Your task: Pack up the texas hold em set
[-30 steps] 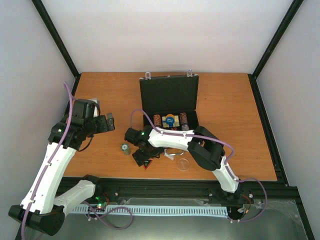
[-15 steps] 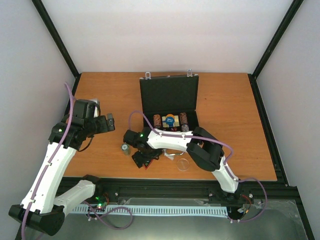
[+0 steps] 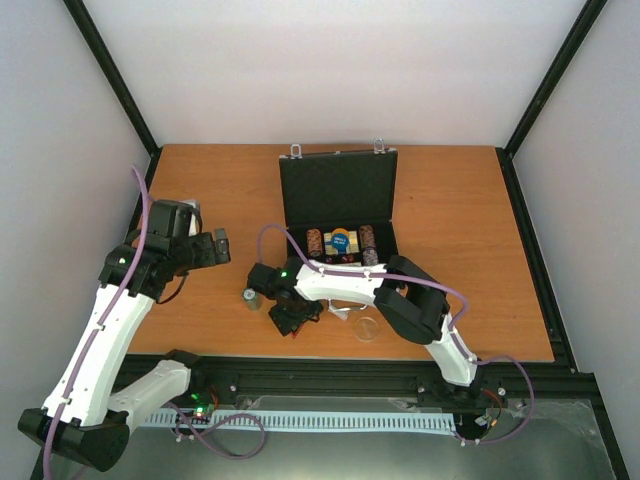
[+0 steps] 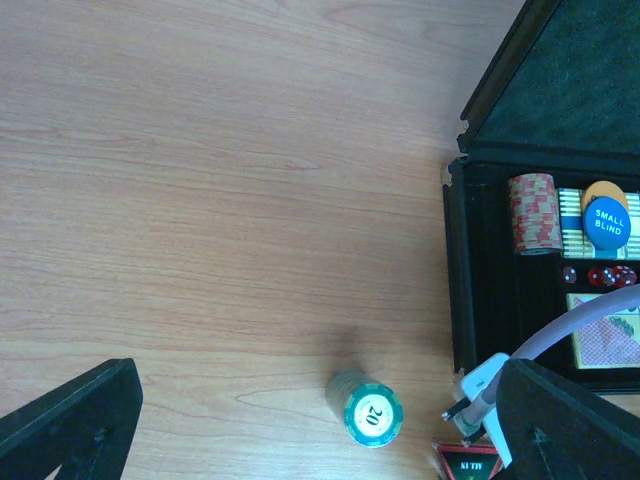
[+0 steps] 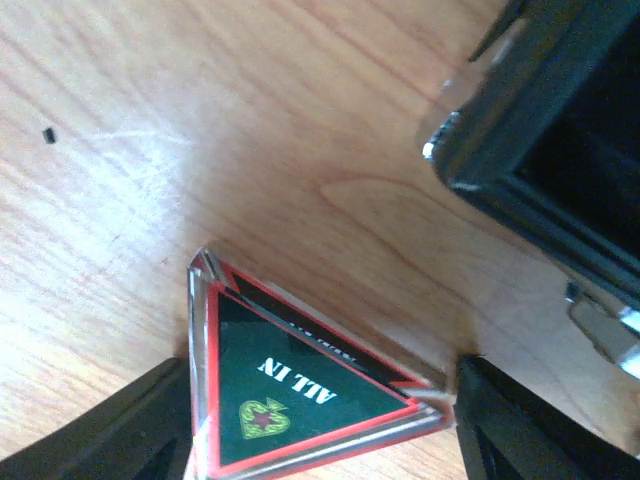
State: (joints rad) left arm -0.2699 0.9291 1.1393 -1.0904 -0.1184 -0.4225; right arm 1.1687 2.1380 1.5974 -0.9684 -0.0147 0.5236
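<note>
The open briefcase (image 3: 338,190) stands on the table (image 3: 450,200). At its near left corner the right gripper (image 5: 320,410) brackets the "ALL IN" plaque (image 5: 290,385). Its fingertips are cut off, so I cannot tell whether it pinches. The left gripper (image 3: 218,245) hangs spread wide near the green chip stack (image 4: 371,412).

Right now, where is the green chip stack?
In the top view, the green chip stack stands on the table, just left of the right gripper, near the open briefcase.
</note>
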